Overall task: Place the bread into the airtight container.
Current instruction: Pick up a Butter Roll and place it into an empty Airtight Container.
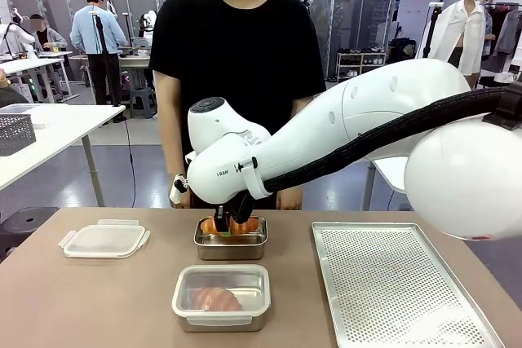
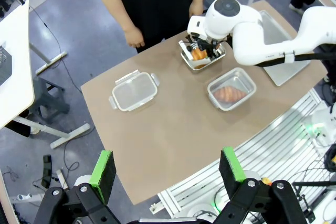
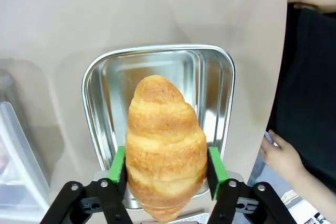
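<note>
Step in hand looks like the set-down. The right gripper point(image 3: 166, 163) hangs over the far container point(image 3: 105, 108), w/ the bread point(image 3: 165, 140) lying lengthwise inside it, far tip toward the robot's left and near end between the green pads point(image 3: 117, 165). The pads sit right at the bread's flanks on both sides. I can't tell whether they're squeezing it or only touching (no clear gap shows on either side). In the front view the same gripper dips into that container at the table's point(image 1: 98, 307) far edge, just in front of the person, whose hand point(image 3: 283, 156) is near the container but apart from it. The near container point(image 1: 220, 315), closer to the robot, holds a second bread point(image 1: 216, 297). A clear lid point(image 1: 104, 240) lies well apart on the robot's left, and a perforated tray point(image 1: 400, 291) is on its right. The left gripper point(image 2: 167, 169) hangs high over the table, jaws wide, nothing between them. Judging by this, the bread is about home. The next move needs the right jaws fully clear of the crust, then a straight lift so neither pad drags the bread up or tips it over the rim. After that prob. the lid, tho that's a guess.
</note>
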Controlling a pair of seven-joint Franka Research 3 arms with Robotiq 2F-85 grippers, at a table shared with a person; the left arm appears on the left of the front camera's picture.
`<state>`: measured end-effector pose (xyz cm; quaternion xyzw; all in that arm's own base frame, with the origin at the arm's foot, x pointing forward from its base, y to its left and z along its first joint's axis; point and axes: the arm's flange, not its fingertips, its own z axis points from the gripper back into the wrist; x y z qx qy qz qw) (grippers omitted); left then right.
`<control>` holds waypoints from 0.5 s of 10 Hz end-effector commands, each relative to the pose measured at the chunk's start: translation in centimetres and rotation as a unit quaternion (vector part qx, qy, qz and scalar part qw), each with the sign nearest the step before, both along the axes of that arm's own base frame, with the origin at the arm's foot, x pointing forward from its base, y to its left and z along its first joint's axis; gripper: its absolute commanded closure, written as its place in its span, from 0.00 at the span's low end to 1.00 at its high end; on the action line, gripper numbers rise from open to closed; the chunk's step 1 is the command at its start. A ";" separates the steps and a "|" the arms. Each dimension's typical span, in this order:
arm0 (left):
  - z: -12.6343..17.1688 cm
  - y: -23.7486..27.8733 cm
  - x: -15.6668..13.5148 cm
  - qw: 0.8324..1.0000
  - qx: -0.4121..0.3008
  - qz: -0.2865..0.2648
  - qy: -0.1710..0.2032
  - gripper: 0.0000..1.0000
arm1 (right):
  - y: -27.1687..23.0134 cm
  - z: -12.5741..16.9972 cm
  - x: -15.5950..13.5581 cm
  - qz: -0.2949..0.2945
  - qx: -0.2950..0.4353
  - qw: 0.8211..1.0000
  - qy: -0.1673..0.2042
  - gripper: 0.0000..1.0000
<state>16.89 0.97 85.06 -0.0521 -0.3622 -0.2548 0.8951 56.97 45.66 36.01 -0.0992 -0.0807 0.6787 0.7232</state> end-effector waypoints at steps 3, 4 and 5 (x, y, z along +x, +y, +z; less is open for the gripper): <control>0.1 0.0 0.0 1.000 0.000 0.000 -0.001 0.00 | -0.4 0.3 0.3 0.006 0.006 1.000 0.009 0.03; 0.1 0.0 0.0 1.000 0.000 0.000 -0.001 0.00 | -0.5 0.2 0.2 0.006 0.007 1.000 0.009 0.00; 0.1 0.0 0.0 1.000 0.000 0.000 -0.001 0.00 | -0.5 0.1 0.1 0.007 0.010 1.000 0.010 0.00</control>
